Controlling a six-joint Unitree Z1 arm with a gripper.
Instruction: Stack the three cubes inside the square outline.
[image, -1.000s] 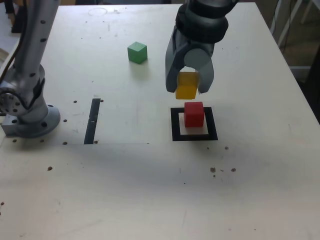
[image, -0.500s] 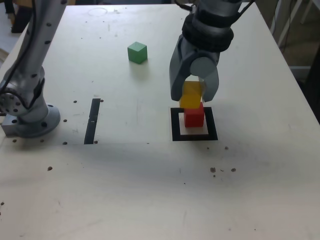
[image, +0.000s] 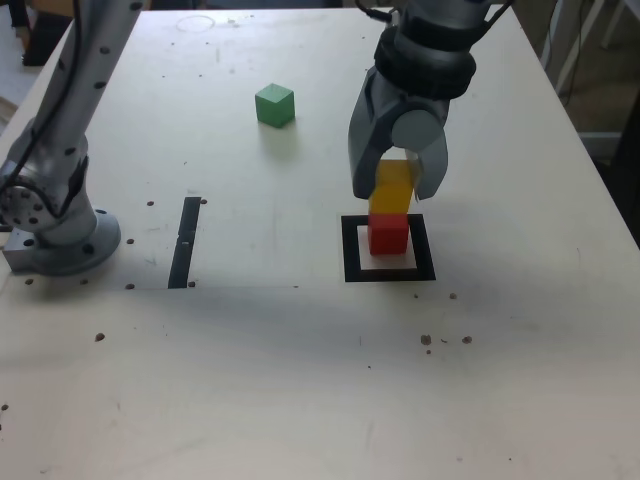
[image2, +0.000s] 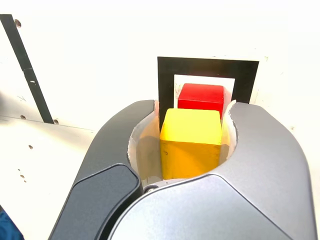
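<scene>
Tightly, the claw (image: 397, 190) clamps the yellow cube (image: 391, 187), black border (image: 352, 262) around red cube (image: 388, 236).

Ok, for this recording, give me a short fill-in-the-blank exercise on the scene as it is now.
1. The gripper is closed on the ____ cube.
2. The red cube sits inside the black ____ outline.
3. In the exterior view, the green cube lies to the ____ of the gripper.
4. The narrow straight strip on the table is coloured ____.

Missing words: yellow; square; left; black.
</scene>
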